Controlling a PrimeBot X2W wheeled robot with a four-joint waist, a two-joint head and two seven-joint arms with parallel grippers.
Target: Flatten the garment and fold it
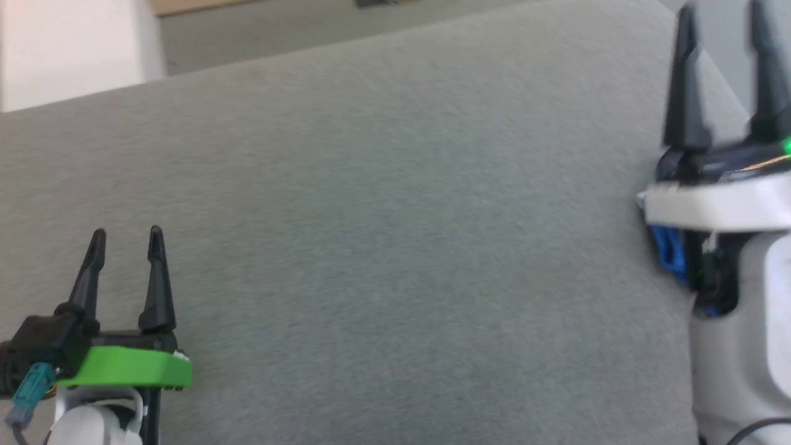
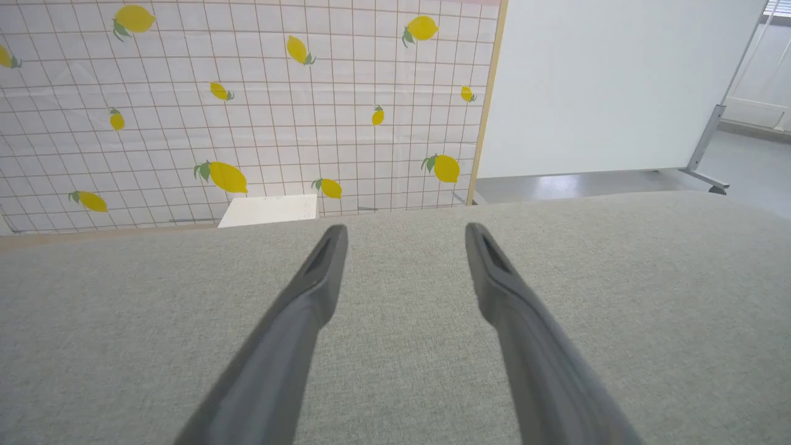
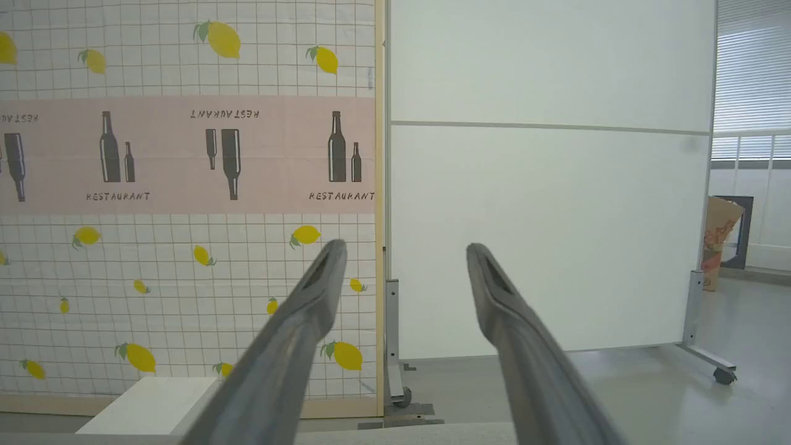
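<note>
Currently, left gripper [image 1: 127,230] at 8 o'clock above grey fabric-covered table [image 1: 395,247], jaws spread wide, holding nothing, right gripper [image 1: 722,7] at 2 o'clock by the table's far edge, jaws equally wide and empty, lemon-print screen [image 2: 247,93] beyond

A: What covers the table [image 1: 395,216]?
B: Grey woven cloth, matt, finely grained.
A: And the left claw [image 1: 127,230]?
B: Dark, smooth, matt plastic fingers [image 1: 157,290] on a green plastic mount [image 1: 130,368].
A: Upper left of the left wrist view?
B: A lemon-print sheet [image 2: 247,105], faintly creased; beside it a smooth white panel [image 2: 605,86].
</note>
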